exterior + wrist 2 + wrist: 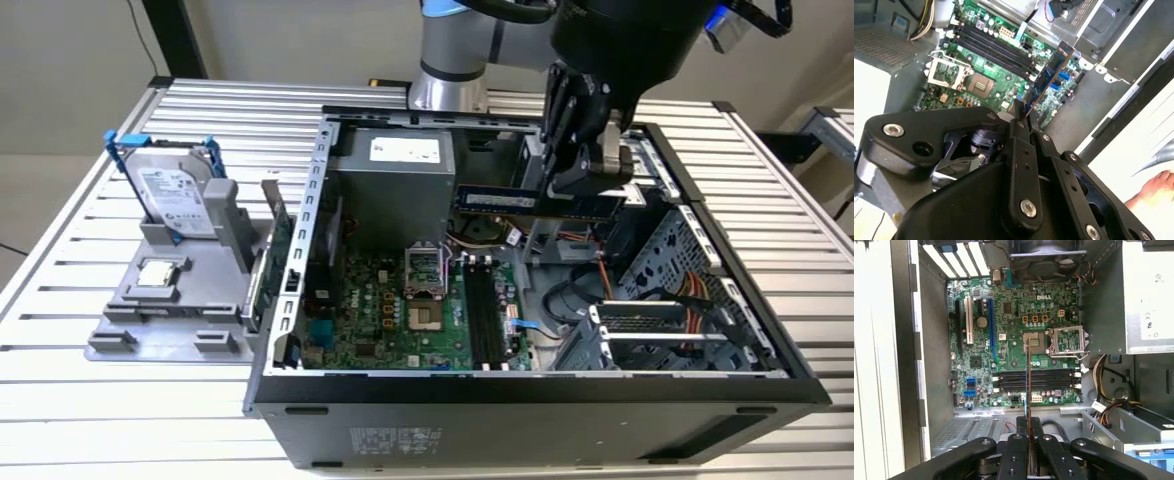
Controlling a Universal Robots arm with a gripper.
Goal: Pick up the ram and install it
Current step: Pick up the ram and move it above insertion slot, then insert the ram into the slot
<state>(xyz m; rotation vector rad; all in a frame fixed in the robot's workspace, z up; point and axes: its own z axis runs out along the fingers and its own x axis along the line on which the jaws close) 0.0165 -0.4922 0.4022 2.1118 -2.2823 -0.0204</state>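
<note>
While my gripper (pixel 589 193) grips the ram (pixel 514 199) near its middle, the stick hangs level inside the open computer case (pixel 315 200), above the motherboard (pixel 380 320). Its long axis lies crosswise to the memory slots (pixel 483 310) below it.

An open computer case (pixel 534 420) lies on the slatted tabletop (pixel 120 410), its green motherboard (pixel 380 315) and grey power supply (pixel 394 195) exposed. To the exterior view's left, a grey holder (pixel 134 335) carries an upright hard drive (pixel 174 195) and a square CPU chip (pixel 160 272).
</note>
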